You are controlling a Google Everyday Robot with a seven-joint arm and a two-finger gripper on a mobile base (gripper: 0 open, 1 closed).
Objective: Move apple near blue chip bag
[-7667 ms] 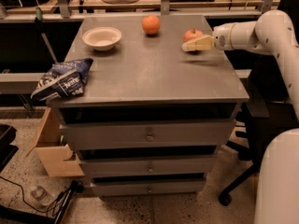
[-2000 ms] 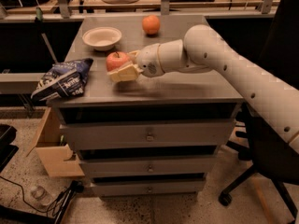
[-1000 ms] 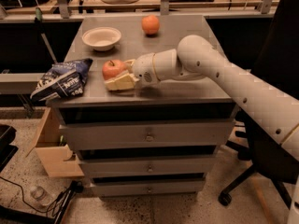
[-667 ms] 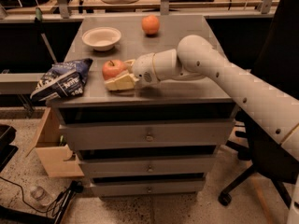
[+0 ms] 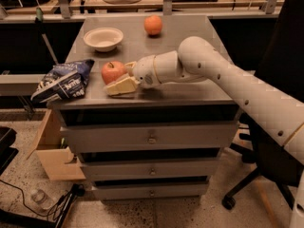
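So the apple (image 5: 113, 71) was spotted low at the front left of the table (image 5: 142, 46), near the bag (image 5: 61, 80) but apart from it, with a strip of bare table in between. Whether its weight was already on the table couldn't be told. The tool (image 5: 118, 79) was around it. One pale finger (image 5: 121, 86) was laid along the apple's near side, right down at the table, and the other was mostly hidden behind the fruit, so whether the grip was still on or being let go couldn't be confirmed. The step in hand was taken to be the set-down. To get it done well, the fingers should be eased apart slowly and evenly so the apple isn't nudged into a roll, since the front edge was close. The tool would best be drawn back to the right, away from the bag, so the foil isn't snagged. The arm (image 5: 228, 75) was stretched in from the right, low over the table, forearm sloped down and wrist pointed left toward the bag. The bowl (image 5: 103, 38) and orange (image 5: 153, 25) were seen well apart at the back.
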